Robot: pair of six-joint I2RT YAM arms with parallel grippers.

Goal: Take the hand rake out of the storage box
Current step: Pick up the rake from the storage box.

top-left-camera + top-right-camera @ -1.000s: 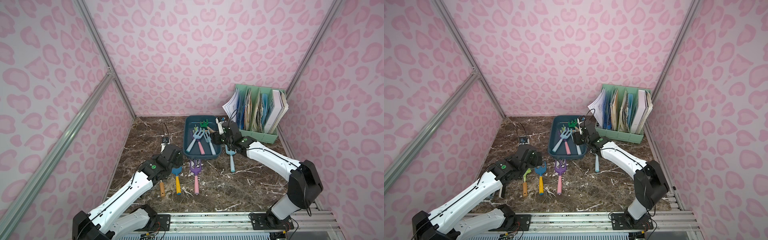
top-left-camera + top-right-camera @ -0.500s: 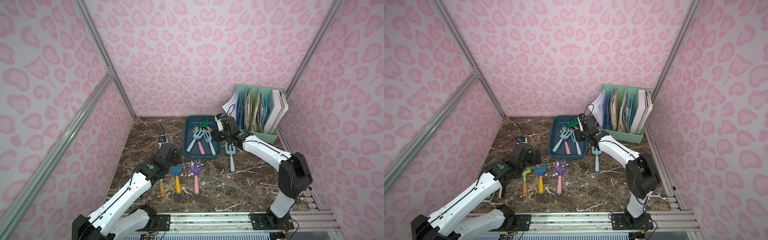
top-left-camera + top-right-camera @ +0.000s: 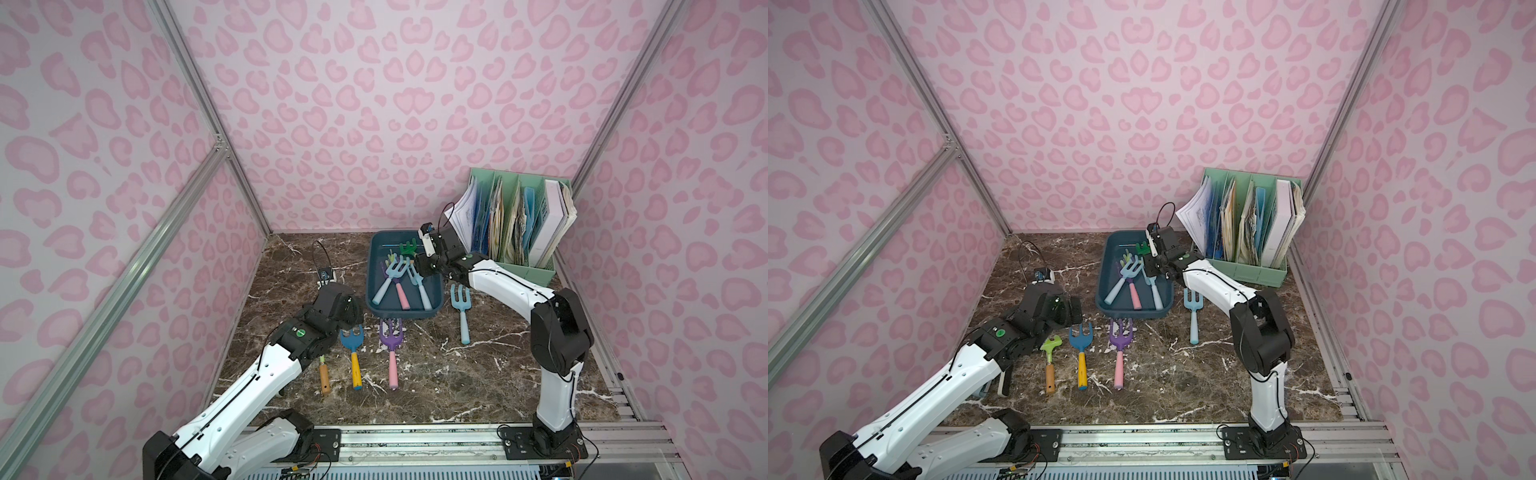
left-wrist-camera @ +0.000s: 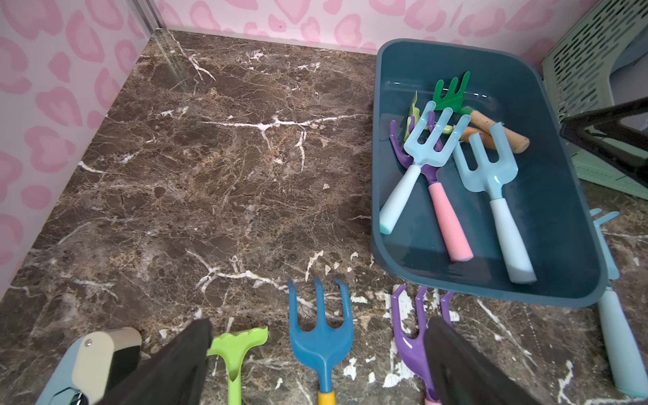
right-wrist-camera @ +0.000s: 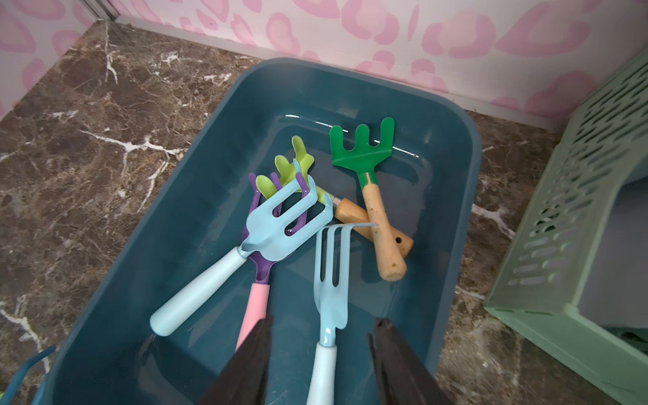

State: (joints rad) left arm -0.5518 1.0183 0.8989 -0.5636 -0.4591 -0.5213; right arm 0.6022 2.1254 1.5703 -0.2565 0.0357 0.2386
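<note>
The storage box [image 3: 390, 243] [image 3: 1113, 257] is a dark teal tray at the back of the table, holding several hand rakes. My right gripper [image 5: 324, 321] [image 3: 419, 266] hangs part open above it. Its jaws are above a light-blue rake [image 5: 329, 298] [image 3: 422, 291], not yet around it. Beside that one lie another light-blue rake [image 5: 280, 224], a purple rake with a pink handle [image 5: 256, 305], a lime rake [image 5: 294, 164] and a dark green rake with a wooden handle [image 5: 364, 150]. My left gripper [image 4: 319, 322] [image 3: 353, 309] is open and empty, high over the table left of the box.
In front of the box lie a lime rake [image 3: 1050, 353], a blue rake with a yellow handle [image 3: 353, 345] and a purple rake [image 3: 391, 340]. A light-blue rake [image 3: 462, 307] lies right of the box. A mint-green file organizer [image 3: 519, 220] stands at the back right.
My right gripper has moved left from the box's right rim to over the box, above the light-blue rake. The left arm has hardly moved.
</note>
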